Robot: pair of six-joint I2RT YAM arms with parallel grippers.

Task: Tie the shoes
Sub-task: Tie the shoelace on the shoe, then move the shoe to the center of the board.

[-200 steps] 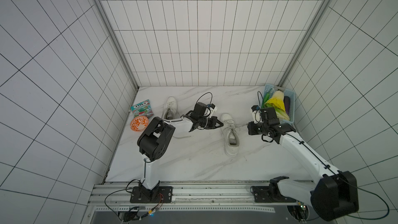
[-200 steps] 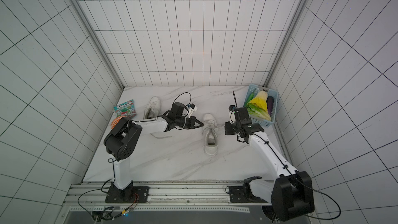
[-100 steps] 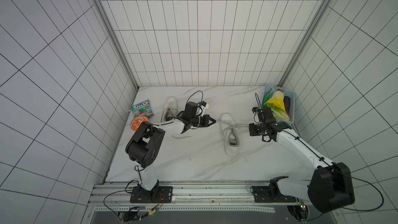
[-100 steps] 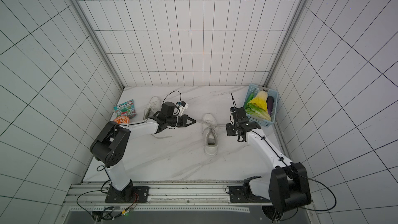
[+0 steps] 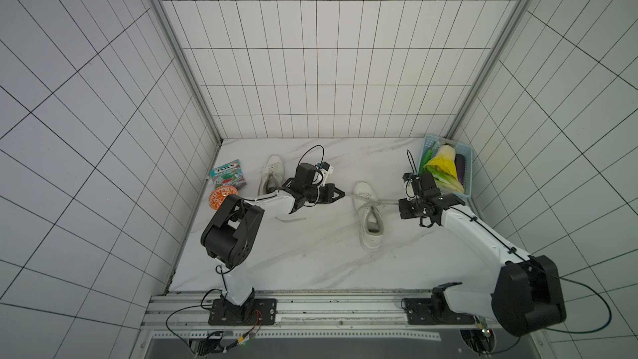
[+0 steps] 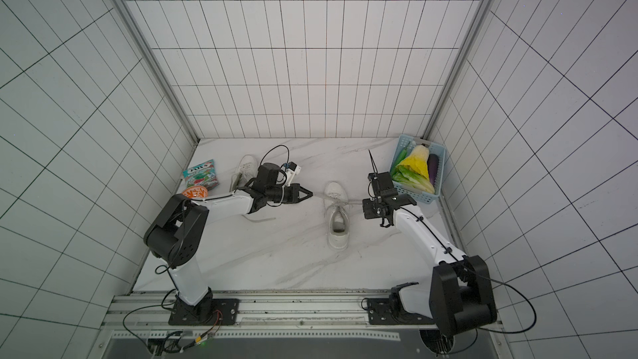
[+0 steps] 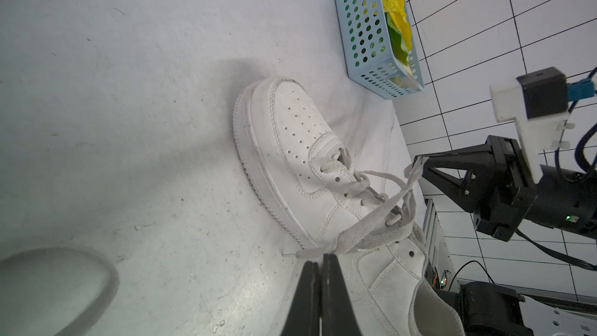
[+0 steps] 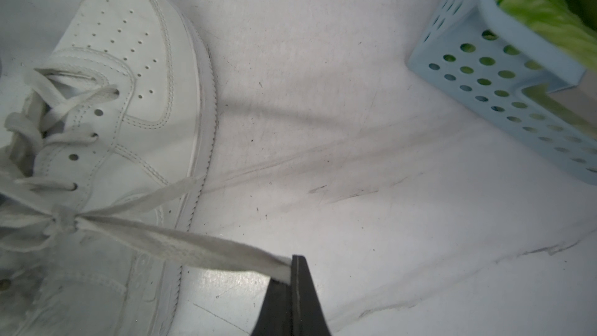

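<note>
"Two hands on one shoe (image 5: 369, 217). Which way does it lie?" asks the first.

"Middle of the tabletop (image 5: 310, 260), heel at 6 o'clock, toe at 12, so its long axis runs 6 to 12. The laces (image 8: 193, 247) leave it crosswise," says the second.

"Which hand is nearer?"

"Neither, really. From the knot (image 8: 63, 218), the right hand (image 5: 400, 204) is at 3 o'clock and the left hand (image 5: 341, 195) at about 10, both just beside the shoe. Both arms reach in low, the left hand slanting in, the right pointing steeply down."

"Gripping?"

"Both pinched tight on the laces. In the right wrist view a flat strand runs taut from the knot into the closed tips; the left wrist view shows a strand drawn into its tips too."

"And the next move?"

"My guess: both hands let go of the laces, after a straight pull apart, along 9 to 3, across the shoe. Pull toward 6 or 12 and the shoe may swivel instead of the knot cinching."

"Farther back?"

"The second shoe (image 5: 272, 174) lies at 10 o'clock behind the left hand, a lace trailing loose, untied as far as I can tell. A blue basket (image 5: 466, 181) sits at 2 o'clock by the wall."
</note>
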